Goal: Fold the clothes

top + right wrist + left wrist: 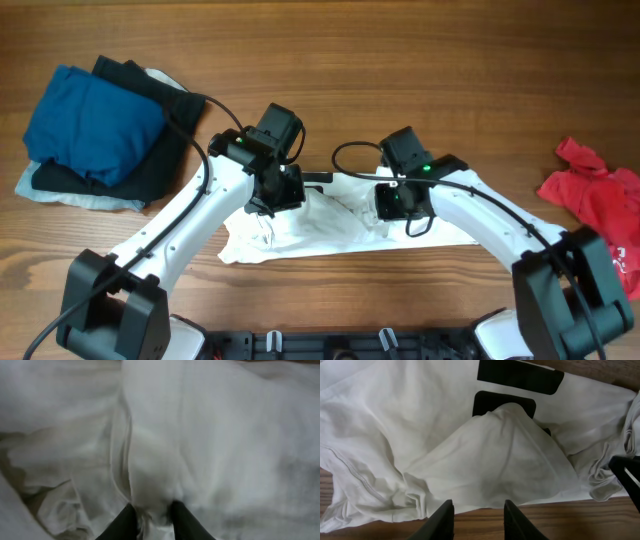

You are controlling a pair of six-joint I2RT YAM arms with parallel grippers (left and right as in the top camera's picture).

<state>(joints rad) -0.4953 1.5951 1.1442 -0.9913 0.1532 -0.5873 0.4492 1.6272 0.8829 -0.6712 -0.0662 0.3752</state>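
On the table (420,40), right pincer (152,510) pinches the white T-shirt (330,228); left pincer (479,506) stands spread at its fold

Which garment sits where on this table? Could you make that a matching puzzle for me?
Garments:
1. white T-shirt
2. blue garment
3. black garment
4. red garment

Places, in the overhead view:
A. alone at the far right
B. at the left, on top of the others
C. in the centre, crumpled
D. at the left, beneath the blue one

Pairs: 1-C, 2-B, 3-D, 4-A
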